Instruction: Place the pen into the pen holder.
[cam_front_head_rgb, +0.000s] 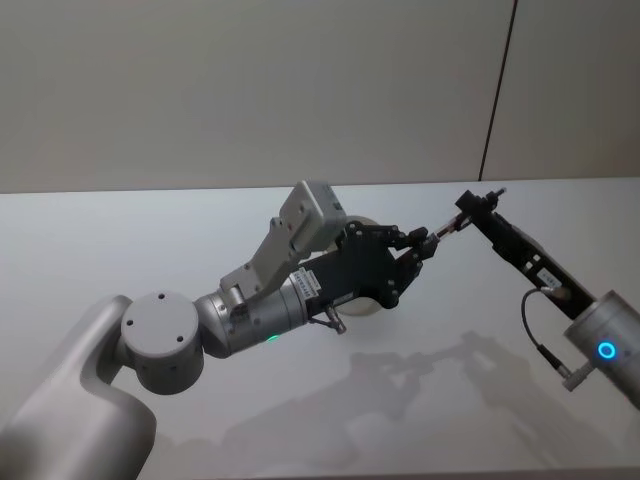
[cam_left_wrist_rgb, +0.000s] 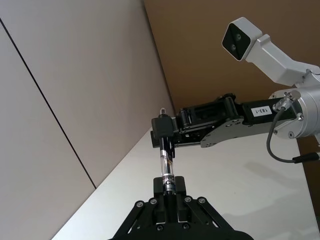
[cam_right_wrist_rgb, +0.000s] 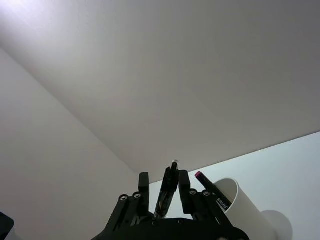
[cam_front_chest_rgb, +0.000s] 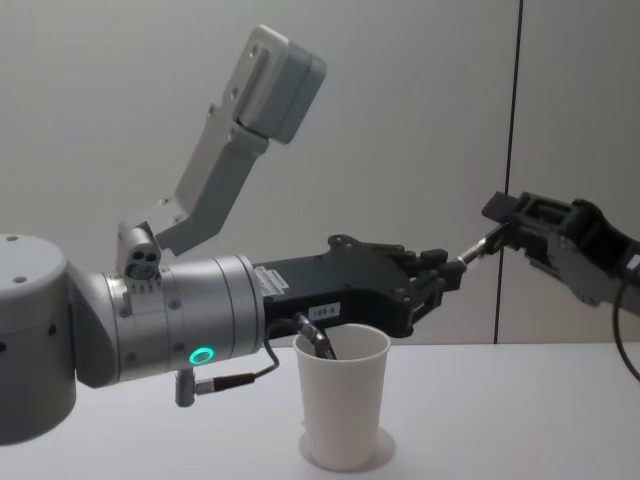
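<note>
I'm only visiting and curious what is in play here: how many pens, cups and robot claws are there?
Pens: 2, a slim black-and-clear pen gripped at one end by the left gripper while the right closes on the other, and a dark pink-tipped marker standing in the cup.
Cups: 1, a plain white paper cup.
Grippers: 2, left gripper and right gripper.
Total: 5.

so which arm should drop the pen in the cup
Probably the right hand: it is closing on the pen and hangs just above the pen holder; the left hand sits farther off to the side.

Laboratory-type test room: smooth matte white table (cam_front_head_rgb: 120, 230), plain grey panelled wall (cam_front_head_rgb: 250, 90) with dark vertical seam (cam_front_head_rgb: 500, 90), brown panel (cam_left_wrist_rgb: 225, 50).
</note>
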